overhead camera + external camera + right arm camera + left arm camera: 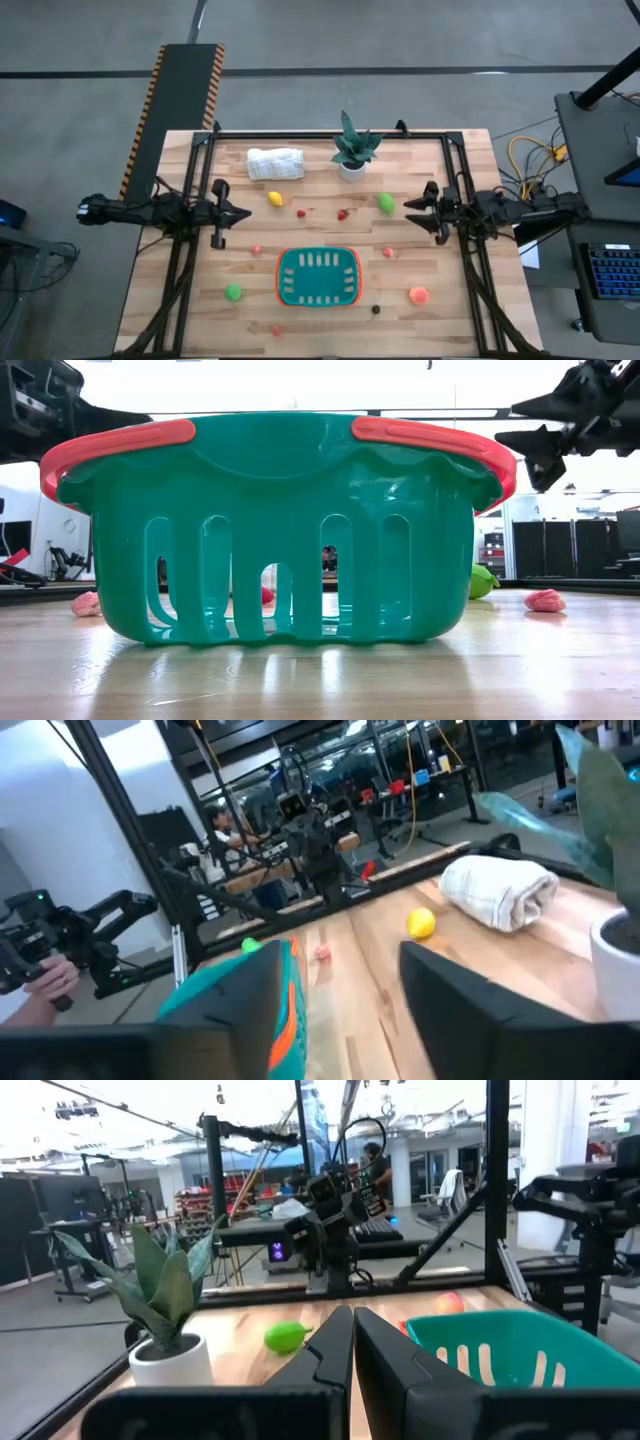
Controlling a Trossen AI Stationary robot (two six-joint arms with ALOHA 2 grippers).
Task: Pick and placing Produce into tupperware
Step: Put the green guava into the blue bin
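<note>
The tupperware (318, 277), teal with an orange-red rim, stands on the table's near middle and fills the low view (280, 530). Small produce lies around it on the table: a yellow piece (275, 199), a green one (386, 203), another green one (233, 292), an orange-pink one (419, 295), a dark one (376, 310) and several small red ones. My left gripper (246, 213) hovers at the table's left, shut and empty (352, 1330). My right gripper (410, 212) hovers at the table's right, open and empty (340, 985).
A potted green plant (352, 150) and a rolled white cloth (275, 163) stand at the table's far side. A black frame (330, 133) runs along the far edge and down both sides. A person's hand holds a device beyond the table (45, 975).
</note>
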